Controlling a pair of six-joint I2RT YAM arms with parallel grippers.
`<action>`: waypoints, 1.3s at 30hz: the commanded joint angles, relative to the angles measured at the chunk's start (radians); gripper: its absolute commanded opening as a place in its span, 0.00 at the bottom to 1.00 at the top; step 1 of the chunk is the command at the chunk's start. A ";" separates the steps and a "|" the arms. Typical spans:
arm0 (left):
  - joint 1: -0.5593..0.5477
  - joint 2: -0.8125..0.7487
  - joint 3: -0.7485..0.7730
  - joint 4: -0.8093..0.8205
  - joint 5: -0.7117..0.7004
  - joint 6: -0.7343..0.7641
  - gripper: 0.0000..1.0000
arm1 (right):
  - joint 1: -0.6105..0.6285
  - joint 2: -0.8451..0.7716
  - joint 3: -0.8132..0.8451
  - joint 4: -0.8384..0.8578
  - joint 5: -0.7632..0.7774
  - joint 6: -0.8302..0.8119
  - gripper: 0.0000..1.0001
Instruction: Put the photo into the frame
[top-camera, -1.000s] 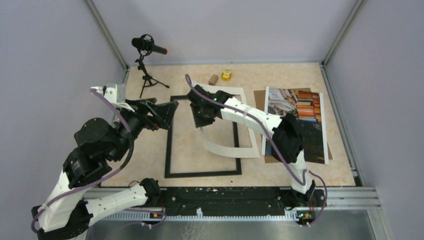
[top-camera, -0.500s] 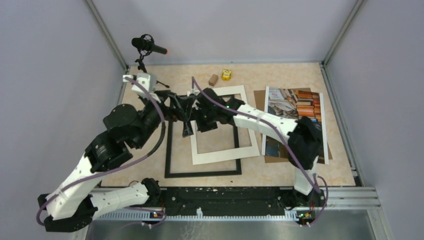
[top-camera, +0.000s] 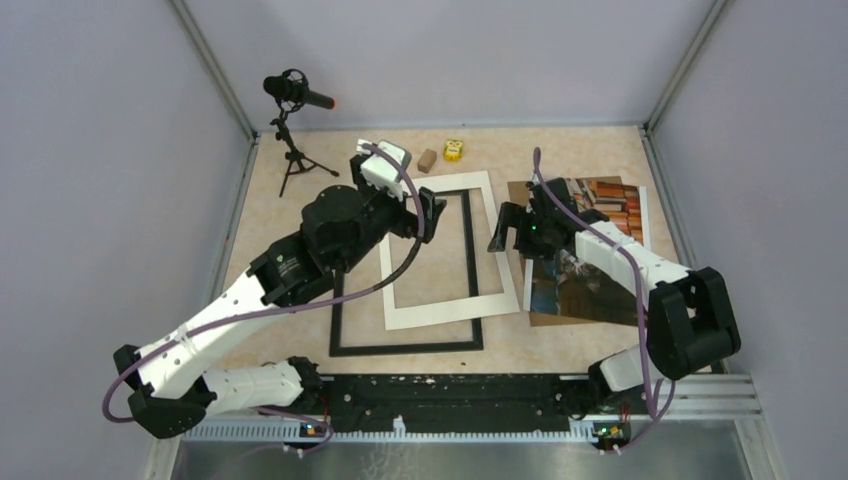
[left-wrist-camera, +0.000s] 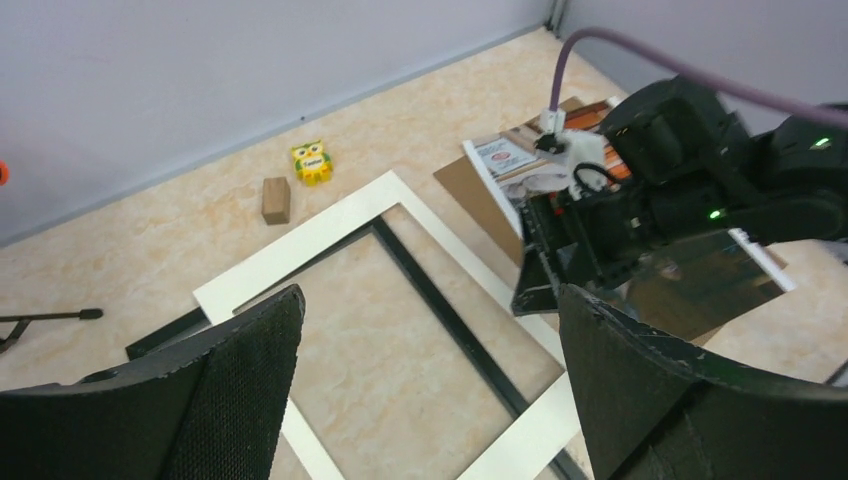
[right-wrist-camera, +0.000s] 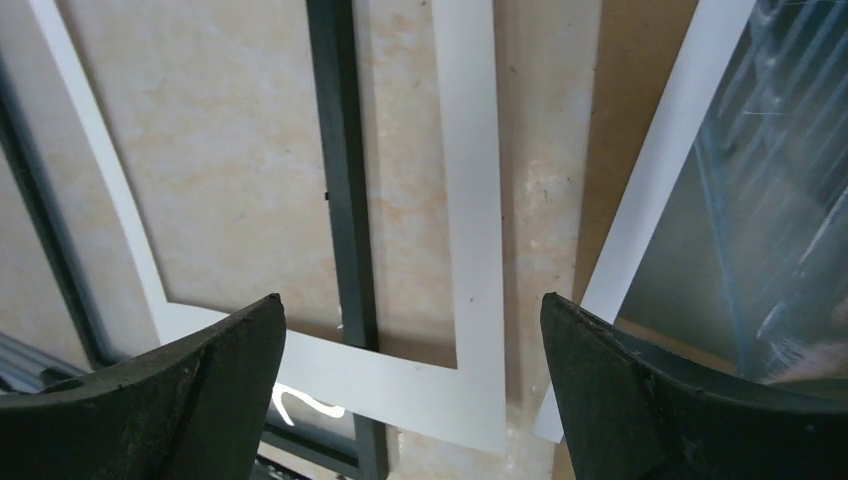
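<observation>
The thin black frame (top-camera: 405, 348) lies flat at mid-table, and a white mat board (top-camera: 450, 310) rests askew across its right half. The photo (top-camera: 600, 205), a print of stacked books with a white border, lies at the right on brown cardboard (top-camera: 518, 195) under a shiny clear sheet. My left gripper (top-camera: 432, 212) hangs open and empty over the frame's upper part; its wrist view shows the frame bar (left-wrist-camera: 470, 340) and mat (left-wrist-camera: 330, 215) below. My right gripper (top-camera: 508, 232) is open and empty between the mat's right edge (right-wrist-camera: 470, 150) and the photo's border (right-wrist-camera: 660, 190).
A microphone on a small tripod (top-camera: 295, 95) stands at the back left. A wooden block (top-camera: 427, 158) and a yellow owl toy (top-camera: 453, 149) sit near the back wall. Metal rails edge the table.
The right gripper opened and let go of the white mat, which dropped flat over the frame, then moved right toward the photo. The left arm swung right over the frame.
</observation>
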 joint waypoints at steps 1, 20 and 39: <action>0.002 -0.051 -0.113 0.133 -0.056 0.056 0.99 | 0.006 0.013 0.012 -0.019 0.097 -0.102 0.91; 0.057 -0.148 -0.264 0.221 -0.040 0.030 0.99 | -0.154 0.068 -0.352 0.498 -0.538 0.004 0.75; 0.070 -0.118 -0.270 0.216 -0.039 0.025 0.99 | -0.166 0.141 -0.465 0.891 -0.672 0.244 0.03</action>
